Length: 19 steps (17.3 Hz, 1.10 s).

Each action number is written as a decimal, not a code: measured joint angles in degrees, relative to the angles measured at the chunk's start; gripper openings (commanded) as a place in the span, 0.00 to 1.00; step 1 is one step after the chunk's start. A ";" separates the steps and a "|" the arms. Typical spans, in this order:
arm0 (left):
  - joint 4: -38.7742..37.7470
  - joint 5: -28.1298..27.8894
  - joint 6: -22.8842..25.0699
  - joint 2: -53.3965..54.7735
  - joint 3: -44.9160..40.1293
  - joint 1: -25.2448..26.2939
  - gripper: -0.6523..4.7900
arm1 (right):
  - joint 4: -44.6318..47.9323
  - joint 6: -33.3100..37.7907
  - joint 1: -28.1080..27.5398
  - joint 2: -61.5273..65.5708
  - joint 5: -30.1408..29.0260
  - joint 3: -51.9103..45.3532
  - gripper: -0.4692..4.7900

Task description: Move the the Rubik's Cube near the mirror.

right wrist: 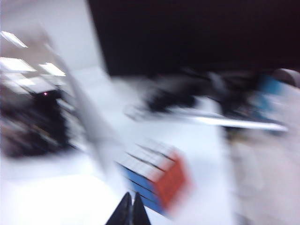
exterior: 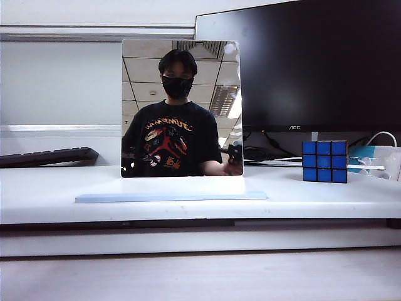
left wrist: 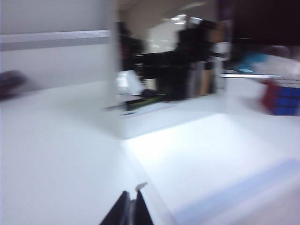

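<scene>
Though light and rigid, the Rubik's Cube (exterior: 324,161) at right of the mirror (exterior: 182,108) has slick faces; grip opposite sides. Left gripper (left wrist: 131,200) and right gripper (right wrist: 131,202), low in their views, have jaws closed, empty

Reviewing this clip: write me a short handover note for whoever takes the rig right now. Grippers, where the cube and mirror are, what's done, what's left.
Left gripper: shut, empty, low over the white table, facing the mirror; its view is blurred.
Right gripper: shut, empty, still well back from the cube, not touching it as far as the blurred view shows.
Neither arm shows in the exterior view.
Mirror: upright at table centre on a thin pale board.
Cube: on the table off to the mirror's right, below the monitor, blue face forward.
Done: nothing; cube not yet gripped.
Left: open the right gripper, grasp the cube, set it near the mirror.
</scene>
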 measured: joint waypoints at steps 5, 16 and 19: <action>0.02 0.07 0.02 0.00 0.00 -3.43 0.16 | 4.22 13.77 1.44 4.72 -3.85 5.86 0.09; 0.02 0.04 0.02 0.00 0.00 -3.41 0.16 | 4.39 3.08 29.79 51.56 35.15 26.97 1.00; 0.02 0.07 0.02 0.00 0.00 -3.43 0.16 | 11.80 3.26 35.54 63.23 50.69 29.05 1.00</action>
